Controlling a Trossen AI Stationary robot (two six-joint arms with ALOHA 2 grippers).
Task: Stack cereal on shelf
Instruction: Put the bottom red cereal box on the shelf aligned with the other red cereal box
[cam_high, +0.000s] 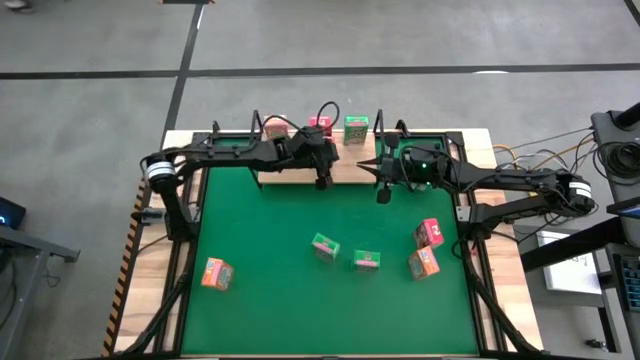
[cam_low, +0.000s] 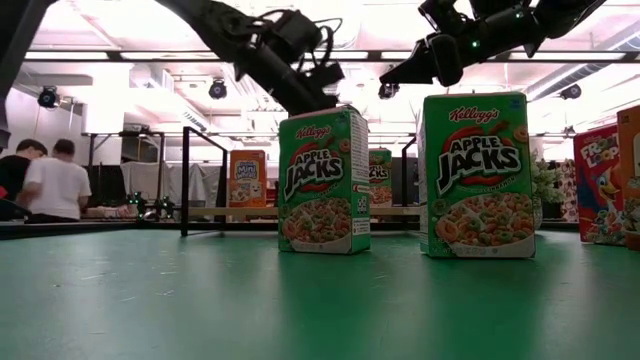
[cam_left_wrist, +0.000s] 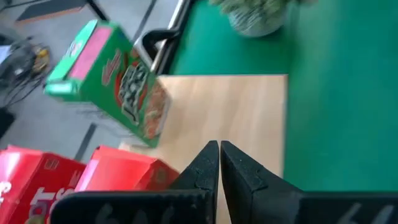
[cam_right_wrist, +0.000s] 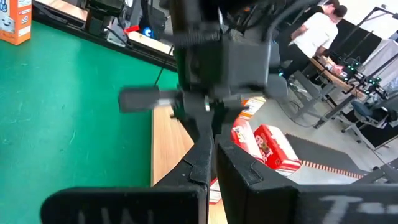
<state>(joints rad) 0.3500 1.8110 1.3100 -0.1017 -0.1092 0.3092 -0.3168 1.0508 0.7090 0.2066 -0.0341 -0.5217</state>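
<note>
Tabletop (cam_high: 190, 320): pale wood, topped by a green mat (cam_high: 270, 220) that fills the work area.

Shelf (cam_high: 290, 176): flat light wooden board with thin black wire uprights, at 12 o'clock on the mat's far edge. Rigid, and much wider than one box.

Left end effector (cam_high: 322, 183): at the front edge of the shelf, about 12 o'clock. Fingers pressed together with only a hairline gap in its wrist view, holding nothing.

Right end effector (cam_high: 383, 190): just right of the other, over the shelf's right end. Fingers closed against each other in its wrist view, holding nothing.

Cereal, on the shelf: an orange box (cam_high: 276, 126), a pink box (cam_high: 320, 124) and a green box (cam_high: 356, 129) along the back edge. The left wrist view shows a second red box lying beside the first, so more may be here than the overhead picture separates.

Cereal, loose on the mat: two green boxes (cam_high: 325, 246) (cam_high: 366, 260) near 6 o'clock, upright in the low view; a pink box (cam_high: 430, 233) and an orange box (cam_high: 424, 263) around 4 o'clock; an orange box (cam_high: 216, 273) at 8 o'clock.

Handling, as judged: thin card, probably very light and likely hollow, so easy to tip or crush. Printed faces look smooth and may slip. Best taken across the two narrow sides, mid-height, with a modest squeeze.

Plant ball (cam_left_wrist: 256, 12): off the shelf's end; not stock.
</note>
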